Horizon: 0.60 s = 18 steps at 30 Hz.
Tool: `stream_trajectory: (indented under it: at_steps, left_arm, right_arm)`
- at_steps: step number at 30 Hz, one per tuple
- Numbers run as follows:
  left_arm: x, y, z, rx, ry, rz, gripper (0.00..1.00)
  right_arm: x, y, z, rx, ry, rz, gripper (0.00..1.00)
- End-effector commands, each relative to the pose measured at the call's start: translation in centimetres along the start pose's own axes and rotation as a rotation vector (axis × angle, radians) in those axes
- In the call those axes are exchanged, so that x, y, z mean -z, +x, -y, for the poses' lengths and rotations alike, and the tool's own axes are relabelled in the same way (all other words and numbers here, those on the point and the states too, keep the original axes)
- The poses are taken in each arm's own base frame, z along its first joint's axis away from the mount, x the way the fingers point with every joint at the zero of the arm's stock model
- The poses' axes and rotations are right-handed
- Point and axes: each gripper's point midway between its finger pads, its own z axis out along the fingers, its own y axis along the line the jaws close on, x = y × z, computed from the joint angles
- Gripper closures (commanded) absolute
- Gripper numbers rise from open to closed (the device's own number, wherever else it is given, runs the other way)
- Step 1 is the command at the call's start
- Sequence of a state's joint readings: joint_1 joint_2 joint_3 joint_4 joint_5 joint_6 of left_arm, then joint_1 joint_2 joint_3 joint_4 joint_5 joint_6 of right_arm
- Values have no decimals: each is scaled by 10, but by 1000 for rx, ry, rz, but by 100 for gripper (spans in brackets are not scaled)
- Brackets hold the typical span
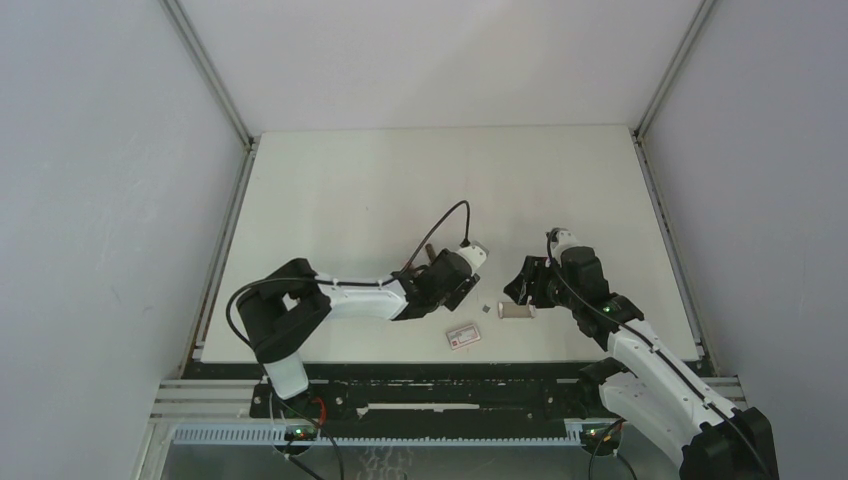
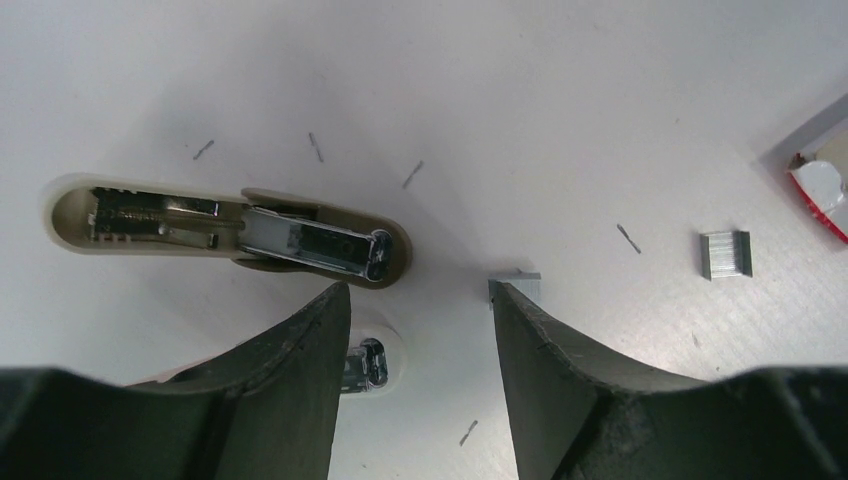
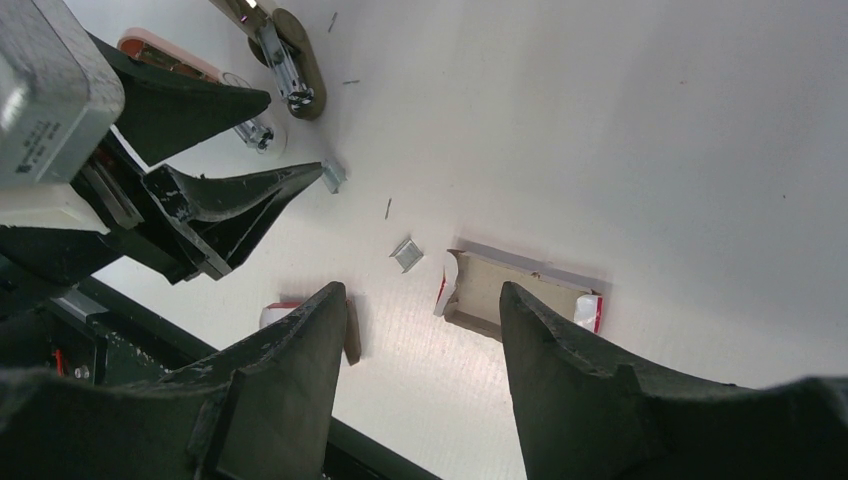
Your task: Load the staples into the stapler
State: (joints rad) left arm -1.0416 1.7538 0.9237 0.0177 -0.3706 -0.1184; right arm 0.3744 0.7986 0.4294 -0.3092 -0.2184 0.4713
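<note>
Legible text: none.

1. Grey housing (image 3: pixel 40 90) at the base of the left gripper (image 3: pixel 295 135), seen in the right wrist view; a few lines of small dark print on its face; too blurred to read.
2. Flat white-and-red box (image 1: pixel 462 335), close to the near edge of the worktop, about midway along it; printed face in red and white; lettering too small to make out.
3. Opened carton (image 3: pixel 520 290), brown inside, red-and-white flaps at both ends; any print on the flaps cannot be read.
</note>
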Motion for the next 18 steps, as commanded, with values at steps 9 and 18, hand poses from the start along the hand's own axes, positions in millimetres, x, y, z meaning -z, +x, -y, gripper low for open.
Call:
stream_trajectory:
  at_steps: [9,18]
  left_arm:
    - [74,-72,-35,267,76,250,38]
    - [142,-71,-126,548,12,359,20]
  right_arm:
    - [-5,-12,-30,193,-10,11,42]
    - [-43,-10,-67,426,25,-119,47]
